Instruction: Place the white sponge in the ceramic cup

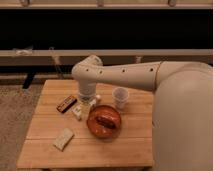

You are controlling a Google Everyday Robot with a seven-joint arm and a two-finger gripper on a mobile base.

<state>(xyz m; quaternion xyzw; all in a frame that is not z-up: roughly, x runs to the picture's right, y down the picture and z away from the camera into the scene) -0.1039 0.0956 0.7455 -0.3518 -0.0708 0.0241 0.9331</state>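
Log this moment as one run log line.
end effector: well above table by ceramic cup | white sponge: on table, apart, not held | in cup: no

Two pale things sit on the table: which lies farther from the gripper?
The white sponge, alone at the front left of the table; the ceramic cup sits by the gripper, which hangs mid-table.

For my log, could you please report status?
Gripper well above table centre. White sponge lying free, front left. Ceramic cup upright; bowl between them.
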